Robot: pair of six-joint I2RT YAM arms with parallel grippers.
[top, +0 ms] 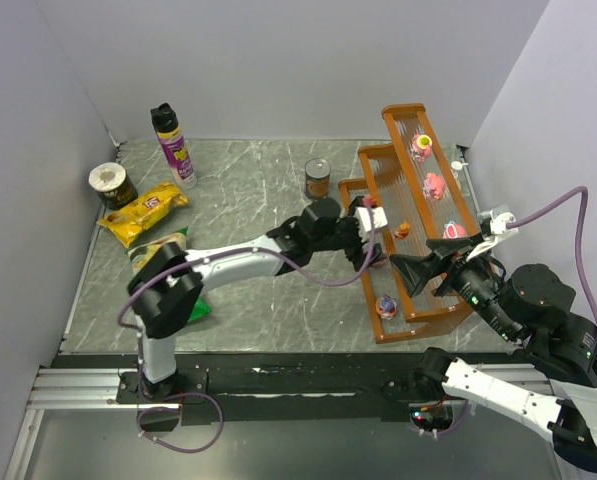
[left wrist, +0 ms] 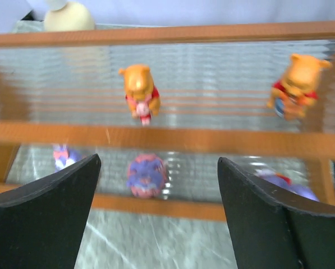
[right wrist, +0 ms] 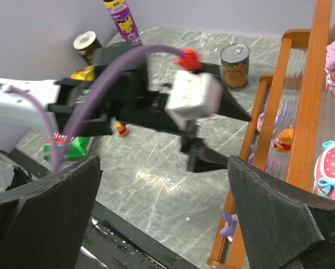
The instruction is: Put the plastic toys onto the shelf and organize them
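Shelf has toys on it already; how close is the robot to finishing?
Looks mostly done: pink toys stand on the top tier of the shelf, orange bears on the middle, purple ones on the lowest. The left claw and right claw are open and empty. One small orange toy sits on the table.

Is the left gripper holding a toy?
No, the left gripper has its fingers wide apart and empty; the purple toy sits on the shelf beyond.

White-black arms (top: 238, 262), purple cables (right wrist: 136, 55)
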